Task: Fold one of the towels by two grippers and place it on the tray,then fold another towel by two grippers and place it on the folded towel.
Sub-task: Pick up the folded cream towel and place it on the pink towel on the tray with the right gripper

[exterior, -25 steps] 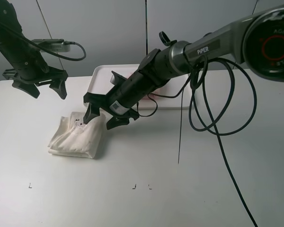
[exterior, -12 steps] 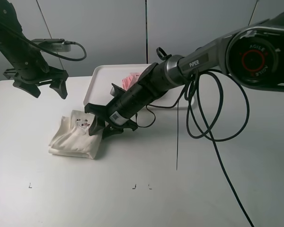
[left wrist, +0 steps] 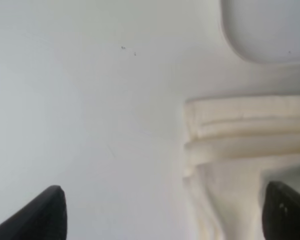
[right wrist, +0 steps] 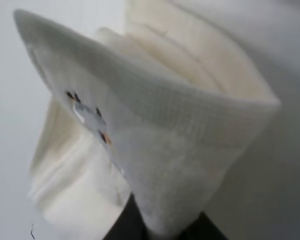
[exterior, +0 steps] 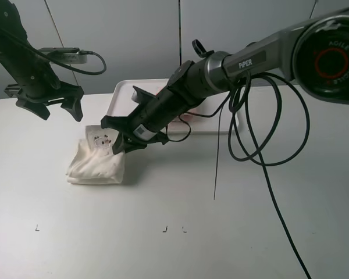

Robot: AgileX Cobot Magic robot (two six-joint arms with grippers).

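The cream-white towel [exterior: 98, 162] lies folded on the white table, left of the tray [exterior: 123, 87]. My right gripper [exterior: 121, 141] has reached across and is shut on the towel's upper right edge, lifting that fold. In the right wrist view the pinched fold [right wrist: 155, 150] rises from the gripper [right wrist: 157, 231], and its small dark embroidered mark [right wrist: 87, 115] shows. My left gripper [exterior: 60, 108] hangs open above the table behind the towel, holding nothing. In the left wrist view the gripper [left wrist: 167, 217] is spread wide over the towel's layered edge [left wrist: 240, 130]. The pink towel [exterior: 186, 116] lies in the tray, mostly hidden by the right arm.
Black cables [exterior: 244, 139] loop down from the right arm onto the table right of the tray. A tray corner [left wrist: 270, 25] shows in the left wrist view. Small marks [exterior: 164, 229] sit near the table's front edge.
My right gripper has closed on the cream towel's edge and raised it, and the towel has bunched up and shifted slightly right. The left arm has not moved.
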